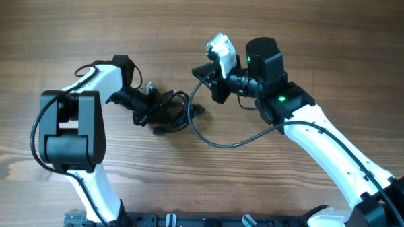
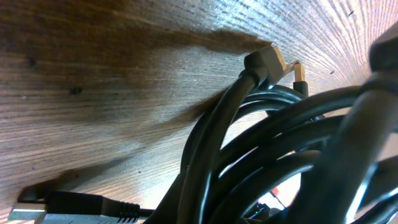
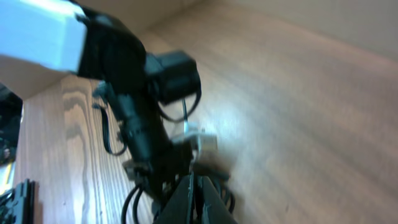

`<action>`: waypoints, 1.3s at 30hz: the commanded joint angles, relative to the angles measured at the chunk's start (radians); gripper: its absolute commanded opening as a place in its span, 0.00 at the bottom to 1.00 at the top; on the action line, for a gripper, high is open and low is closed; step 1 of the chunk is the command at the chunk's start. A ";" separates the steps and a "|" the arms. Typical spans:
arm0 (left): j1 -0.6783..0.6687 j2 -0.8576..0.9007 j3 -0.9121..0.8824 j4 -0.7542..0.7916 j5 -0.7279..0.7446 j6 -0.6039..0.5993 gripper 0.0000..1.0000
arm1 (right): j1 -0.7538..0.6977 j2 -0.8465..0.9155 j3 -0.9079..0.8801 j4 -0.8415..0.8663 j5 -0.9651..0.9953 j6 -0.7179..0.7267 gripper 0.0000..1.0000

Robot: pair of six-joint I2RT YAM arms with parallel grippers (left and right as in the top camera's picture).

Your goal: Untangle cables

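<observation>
A tangled bundle of black cables [image 1: 172, 112] lies on the wooden table left of centre. My left gripper [image 1: 150, 110] is pushed into its left side and is shut on the bundle. In the left wrist view the cords [image 2: 249, 155] fill the lower right, with a small plug [image 2: 273, 59] above and a flat plug [image 2: 37, 208] at bottom left; the fingers are hidden. My right gripper [image 1: 198, 74] hovers up and right of the bundle, shut and empty; one cable [image 1: 214, 143] loops down and right under its arm. Its fingers [image 3: 194, 186] are pressed together.
The left arm's dark body [image 3: 137, 106] stands close in front of the right gripper. A black rail [image 1: 184, 224] runs along the table's near edge. The left arm's bulky link [image 1: 70, 132] sits at the left.
</observation>
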 commanded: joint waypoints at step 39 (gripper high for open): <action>-0.003 -0.006 -0.003 -0.012 0.142 -0.016 0.04 | 0.109 0.182 0.005 -0.241 0.114 -0.200 0.34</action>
